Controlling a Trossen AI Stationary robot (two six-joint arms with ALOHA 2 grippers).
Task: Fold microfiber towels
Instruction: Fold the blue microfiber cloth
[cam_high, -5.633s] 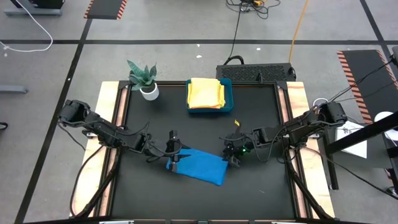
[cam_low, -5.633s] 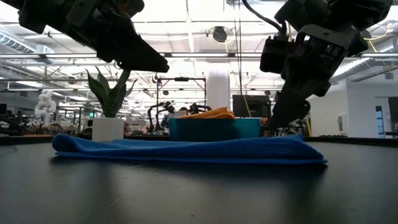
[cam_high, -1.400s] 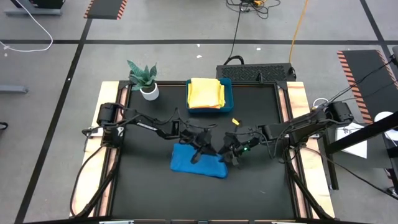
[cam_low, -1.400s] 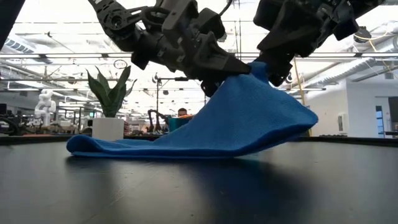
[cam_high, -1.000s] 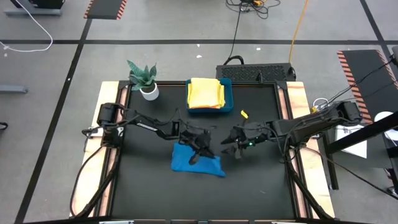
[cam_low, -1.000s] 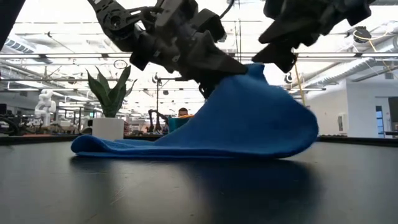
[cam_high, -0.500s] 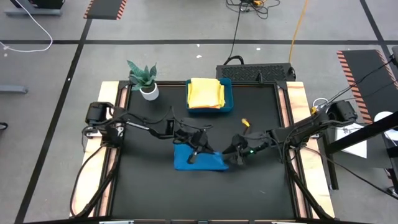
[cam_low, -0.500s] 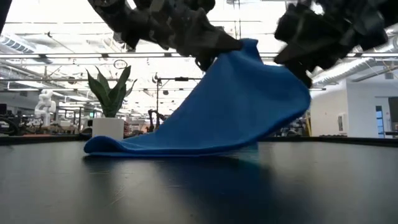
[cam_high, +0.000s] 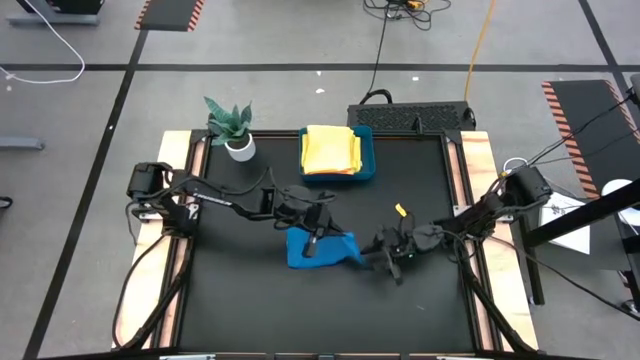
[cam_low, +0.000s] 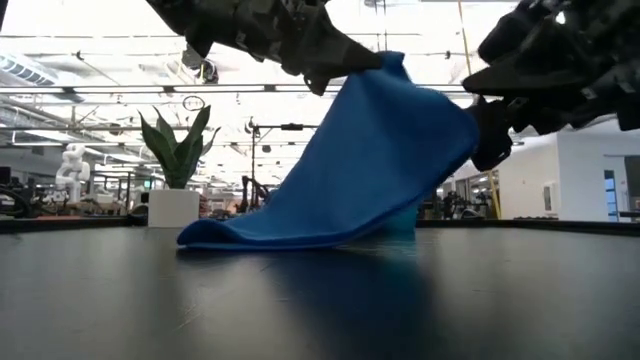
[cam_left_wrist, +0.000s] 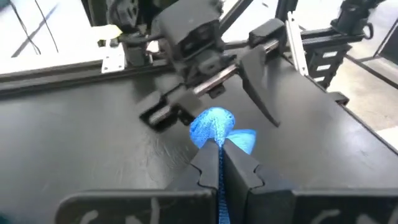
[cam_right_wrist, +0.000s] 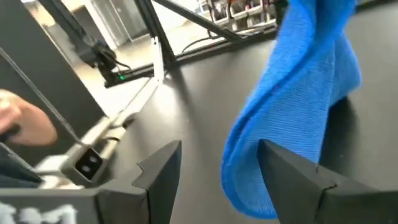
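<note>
No text, label, brand or number can be read in any view. The left wrist view shows embossed marks along its bottom edge (too blurred to make out), and the right wrist view shows the same kind.

Grey floor (cam_high: 90, 150) — black tape lines, bright ceiling lights (cam_low: 330, 45)
</note>
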